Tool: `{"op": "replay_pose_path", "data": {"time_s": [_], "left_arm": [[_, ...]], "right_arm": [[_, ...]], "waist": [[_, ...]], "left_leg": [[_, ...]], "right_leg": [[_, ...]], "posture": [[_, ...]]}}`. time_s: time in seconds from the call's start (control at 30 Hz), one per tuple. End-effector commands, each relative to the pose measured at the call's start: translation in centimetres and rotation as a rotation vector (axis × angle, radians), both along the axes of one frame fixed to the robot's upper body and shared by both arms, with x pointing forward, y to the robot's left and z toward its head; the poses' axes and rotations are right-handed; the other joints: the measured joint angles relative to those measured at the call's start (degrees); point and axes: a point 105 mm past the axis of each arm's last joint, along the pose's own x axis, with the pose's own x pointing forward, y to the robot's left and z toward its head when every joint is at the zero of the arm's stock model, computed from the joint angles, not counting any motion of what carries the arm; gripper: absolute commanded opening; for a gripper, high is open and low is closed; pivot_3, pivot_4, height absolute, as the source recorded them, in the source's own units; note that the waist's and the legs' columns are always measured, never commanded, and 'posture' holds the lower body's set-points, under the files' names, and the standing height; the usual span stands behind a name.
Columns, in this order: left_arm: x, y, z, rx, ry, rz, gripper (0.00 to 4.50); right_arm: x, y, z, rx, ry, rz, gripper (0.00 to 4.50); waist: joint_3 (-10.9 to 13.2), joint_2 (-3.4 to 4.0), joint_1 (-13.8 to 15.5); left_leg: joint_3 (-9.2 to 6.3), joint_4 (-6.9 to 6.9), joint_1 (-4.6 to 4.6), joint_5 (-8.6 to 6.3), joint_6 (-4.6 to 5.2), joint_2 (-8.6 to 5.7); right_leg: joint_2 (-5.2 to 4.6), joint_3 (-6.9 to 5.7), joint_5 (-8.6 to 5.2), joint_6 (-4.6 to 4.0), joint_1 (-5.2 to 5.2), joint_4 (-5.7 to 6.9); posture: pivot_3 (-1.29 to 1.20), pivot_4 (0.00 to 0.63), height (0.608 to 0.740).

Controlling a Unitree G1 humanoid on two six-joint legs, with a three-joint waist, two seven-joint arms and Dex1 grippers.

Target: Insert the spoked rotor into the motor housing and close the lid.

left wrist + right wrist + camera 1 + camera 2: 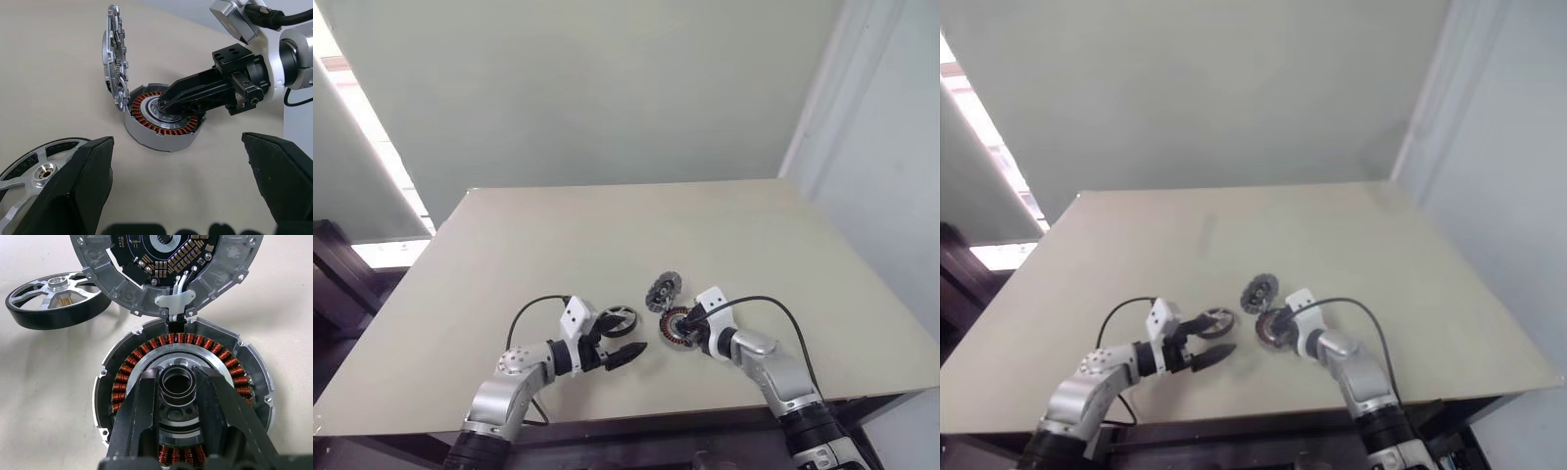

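The motor housing, a shallow disc with copper windings, lies flat on the table. My right gripper reaches over it and is shut on its central hub, one finger on each side. The lid, dark grey with a notched rim, stands upright at the housing's far edge and is joined to it by white wires. The spoked rotor lies flat on the table to the housing's left. My left gripper is open right beside the rotor, which one finger partly hides in the left wrist view.
The beige table extends far beyond the parts, with a pale wall behind it. Black cables loop from both wrists over the table near its front edge.
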Motion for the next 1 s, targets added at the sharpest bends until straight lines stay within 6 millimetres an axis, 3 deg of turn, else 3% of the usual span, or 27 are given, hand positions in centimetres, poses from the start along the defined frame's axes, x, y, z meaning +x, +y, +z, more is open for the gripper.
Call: {"op": "replay_pose_path", "data": {"time_s": [0.03,0.93,0.97,1.0], "left_arm": [[0.26,-0.03,1.07,0.0,-0.05,-0.012,4.5],[0.38,0.01,0.81,0.0,-0.05,-0.01,4.5],[0.38,0.01,0.81,0.0,-0.05,-0.01,4.5],[0.39,0.01,0.8,0.0,-0.05,-0.011,4.5]], "right_arm": [[0.63,0.18,1.2,0.006,-0.053,0.006,0.79],[0.31,-0.21,0.57,-0.02,-0.016,0.016,0.79],[0.29,-0.19,0.58,-0.018,-0.014,0.018,1.5],[0.27,-0.17,0.59,-0.017,-0.013,0.019,1.65]], "waist": [[0.0,0.0,0.0],[0.0,0.0,0.01],[0.0,0.0,0.0],[0.0,0.0,0.0]], "left_leg": [[0.0,0.0,0.0,0.0,0.0,0.0],[0.0,0.0,0.01,0.0,0.0,0.0],[0.0,0.0,0.01,0.0,0.0,0.0],[0.0,0.0,0.01,0.0,0.0,0.0]], "right_leg": [[0.0,0.0,0.0,0.0,0.0,0.0],[0.0,0.0,0.0,0.0,0.01,0.0],[0.0,0.0,0.0,0.0,0.02,0.0],[0.0,0.0,0.0,0.0,0.02,0.0]], "posture": [[0.0,0.0,0.74],[0.0,0.0,0.74],[0.0,0.0,0.74],[0.0,0.0,0.74]]}}
